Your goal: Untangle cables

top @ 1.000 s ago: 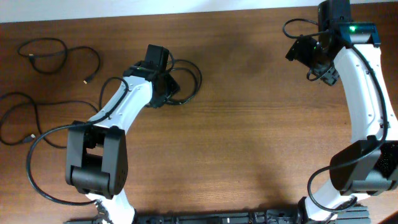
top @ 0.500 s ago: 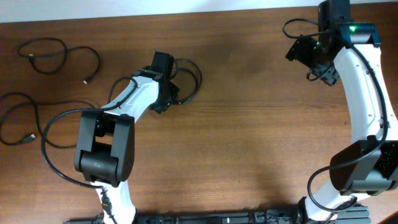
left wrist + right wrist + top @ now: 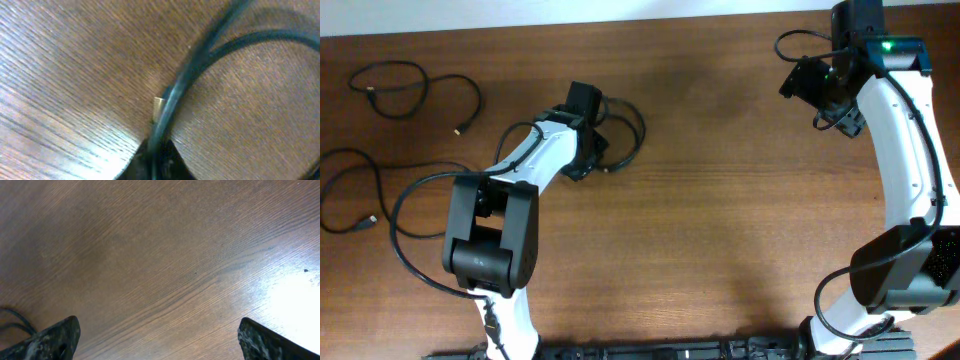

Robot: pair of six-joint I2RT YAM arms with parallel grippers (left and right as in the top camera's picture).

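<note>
L gripper (image 3: pixel 590 152): pinched on coiled cable (image 3: pixel 170 97), loop just right of it. Upper cable (image 3: pixel 478 98) and lower cable (image 3: pixel 365 222): well left. R gripper (image 3: pixel 160 337): spread wide, far right.

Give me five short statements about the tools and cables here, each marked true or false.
1. The right tool is open. True.
2. The right tool holds a cable. False: it is empty, over bare table.
3. The left tool is shut on the looped cable. True.
4. All three cables lie in one heap. False: the top-left cable and the left-edge cable lie apart from the looped cable.
5. A light plug tip shows beside the looped cable, close to the left tool. True.
</note>
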